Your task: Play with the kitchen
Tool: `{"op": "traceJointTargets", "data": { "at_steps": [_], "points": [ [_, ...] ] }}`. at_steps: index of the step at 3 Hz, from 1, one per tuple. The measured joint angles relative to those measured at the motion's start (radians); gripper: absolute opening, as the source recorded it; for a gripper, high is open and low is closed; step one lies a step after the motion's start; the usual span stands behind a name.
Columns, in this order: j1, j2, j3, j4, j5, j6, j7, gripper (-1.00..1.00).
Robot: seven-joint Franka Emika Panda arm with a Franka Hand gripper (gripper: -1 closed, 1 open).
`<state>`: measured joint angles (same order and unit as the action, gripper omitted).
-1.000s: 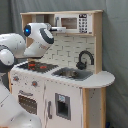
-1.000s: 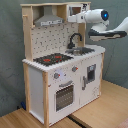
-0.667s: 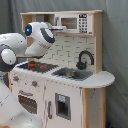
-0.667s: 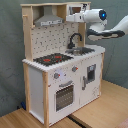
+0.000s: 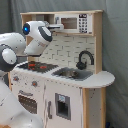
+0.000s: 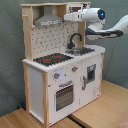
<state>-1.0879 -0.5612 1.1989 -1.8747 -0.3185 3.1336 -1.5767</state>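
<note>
- White panels and pale wood make up the tall toy kitchen [image 5: 65, 75], which in the first exterior view fills the middle of the scene in front of a grey curtain [image 5: 116, 50].
- On its counter, a black stovetop with red rings [image 5: 37, 66] lies toward the first exterior view's left, and a grey sink [image 5: 72, 74] with a curved black faucet [image 5: 85, 59] toward its right.
- The white robot arm [image 5: 30, 42] reaches in from the first exterior view's left, its gripper [image 5: 59, 26] up by the small white microwave panel [image 5: 75, 23] on the top shelf; I cannot tell whether the fingers are apart or together.
- In the second exterior view the kitchen stands on a light wooden tabletop [image 6: 107, 107], oven door [image 6: 64, 96] facing us.
- There the gripper [image 6: 67, 17] sits just beside the grey hood [image 6: 49, 21].
</note>
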Motion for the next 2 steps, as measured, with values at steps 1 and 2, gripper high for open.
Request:
{"op": "traceJointTargets", "data": {
  "at_steps": [1, 2],
  "points": [
    [0.118, 0.001, -0.112, -0.066, 0.0, -0.001, 0.004, -1.0],
    [0.193, 0.01, -0.169, -0.1, 0.0, 0.01, -0.009, -1.0]
  ]
}}
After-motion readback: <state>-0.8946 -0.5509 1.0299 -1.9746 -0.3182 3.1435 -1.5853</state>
